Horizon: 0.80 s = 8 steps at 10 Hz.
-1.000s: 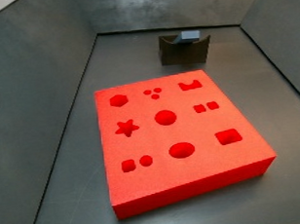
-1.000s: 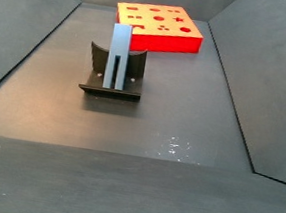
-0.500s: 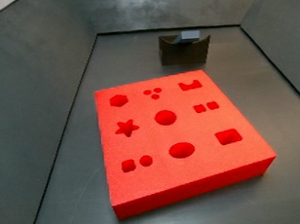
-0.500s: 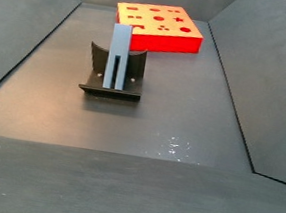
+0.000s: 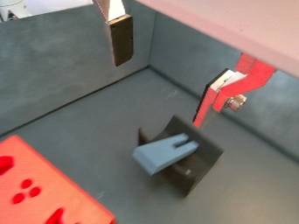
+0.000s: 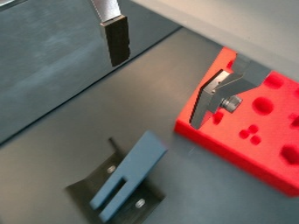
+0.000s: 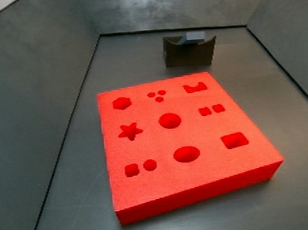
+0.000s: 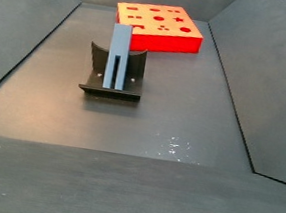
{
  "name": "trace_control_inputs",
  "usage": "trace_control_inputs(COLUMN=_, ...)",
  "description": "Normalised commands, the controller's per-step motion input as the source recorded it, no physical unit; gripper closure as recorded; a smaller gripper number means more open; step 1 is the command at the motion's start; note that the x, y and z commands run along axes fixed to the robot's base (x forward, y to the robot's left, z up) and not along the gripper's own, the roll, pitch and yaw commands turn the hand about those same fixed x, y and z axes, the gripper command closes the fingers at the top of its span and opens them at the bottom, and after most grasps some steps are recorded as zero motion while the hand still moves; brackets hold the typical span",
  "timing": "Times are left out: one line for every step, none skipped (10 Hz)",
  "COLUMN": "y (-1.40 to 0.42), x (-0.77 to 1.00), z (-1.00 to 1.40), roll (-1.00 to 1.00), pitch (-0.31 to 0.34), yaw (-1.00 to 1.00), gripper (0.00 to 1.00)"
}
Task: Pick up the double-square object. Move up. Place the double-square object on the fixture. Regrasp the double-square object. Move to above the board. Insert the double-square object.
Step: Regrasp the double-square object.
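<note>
The double-square object (image 8: 118, 56) leans at a slant in the fixture (image 8: 110, 81), well in front of the board (image 8: 159, 28). It looks stiff, light and smooth, so its free upper end seems the place to grip. The gripper (image 5: 170, 61) hangs above the fixture, fingers (image 5: 121, 39) wide apart and empty. Nothing has shifted since the earlier side views.

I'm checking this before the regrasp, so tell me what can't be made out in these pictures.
- Pincer: absent from both side views; the wrist views show only two fingers, wide apart and empty, cut off by the frame edge.
- Double-square object: its lower end sits in the fixture, so its seating is hidden.
- In a side view, the fixture hides most of the object.
- Board: recess depths too small to tell.
</note>
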Motion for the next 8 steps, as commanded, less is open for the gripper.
trace_control_inputs(y=-0.02, x=0.03, z=0.01, roll=1.0, pitch=0.06, yaw=0.04, gripper=0.0)
trace_control_inputs(y=-0.02, x=0.05, z=0.0, roll=1.0, pitch=0.069, yaw=0.04, gripper=0.0)
trace_control_inputs(y=-0.03, x=0.06, z=0.0, roll=1.0, pitch=0.079, yaw=0.05, gripper=0.0)
trace_control_inputs(y=-0.03, x=0.08, z=0.0, roll=1.0, pitch=0.097, yaw=0.05, gripper=0.0)
trace_control_inputs(y=-0.04, x=0.09, z=-0.01, roll=1.0, pitch=0.114, yaw=0.06, gripper=0.0)
trace_control_inputs(y=-0.04, x=0.11, z=-0.01, roll=1.0, pitch=0.134, yaw=0.07, gripper=0.0)
trace_control_inputs(y=-0.05, x=0.12, z=-0.01, roll=1.0, pitch=0.163, yaw=0.09, gripper=0.0)
trace_control_inputs(y=-0.05, x=0.12, z=-0.01, roll=1.0, pitch=0.182, yaw=0.11, gripper=0.0)
